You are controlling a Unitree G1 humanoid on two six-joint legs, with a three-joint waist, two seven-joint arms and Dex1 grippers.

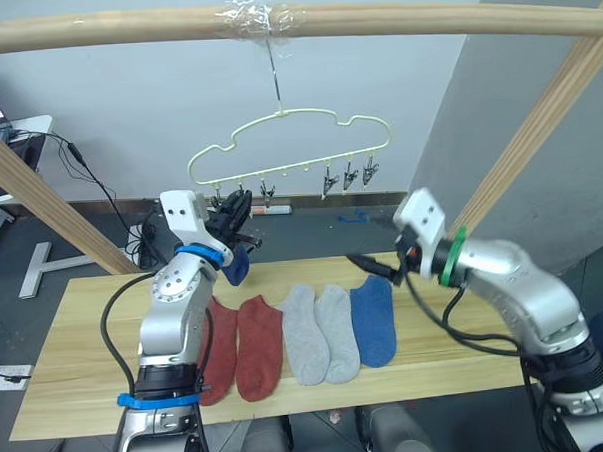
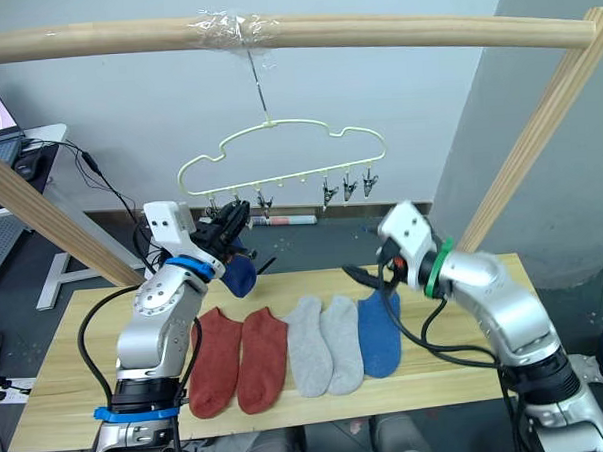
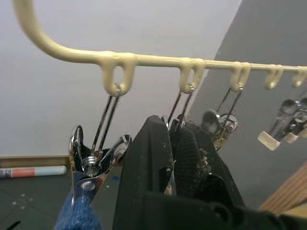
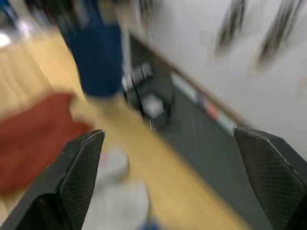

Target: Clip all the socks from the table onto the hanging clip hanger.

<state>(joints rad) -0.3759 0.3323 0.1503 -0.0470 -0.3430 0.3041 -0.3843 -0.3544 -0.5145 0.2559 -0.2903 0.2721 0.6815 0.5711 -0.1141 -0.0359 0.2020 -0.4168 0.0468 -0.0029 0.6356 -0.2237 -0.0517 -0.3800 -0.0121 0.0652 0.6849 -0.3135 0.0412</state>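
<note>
The pale yellow-green clip hanger (image 1: 289, 119) hangs by its hook from a wooden pole. A blue sock (image 1: 238, 265) dangles from its leftmost clip (image 3: 91, 165). My left gripper (image 1: 233, 215) is raised to the bar beside that clip, fingers (image 3: 148, 158) shut on the second clip (image 3: 173, 123). On the table (image 1: 77, 346) lie two rust-red socks (image 1: 259, 353), two light grey socks (image 1: 306, 336) and one blue sock (image 1: 374, 323) in a row. My right gripper (image 1: 369, 264) hovers open over the far end of the blue sock, holding nothing.
The thick wooden pole frame (image 1: 393, 22) spans overhead, with slanted legs at the table's far left (image 1: 40, 202) and far right (image 1: 537, 126). Several free clips (image 1: 347, 177) hang along the hanger's right part. Cables and a desk (image 1: 17, 128) are behind at the left.
</note>
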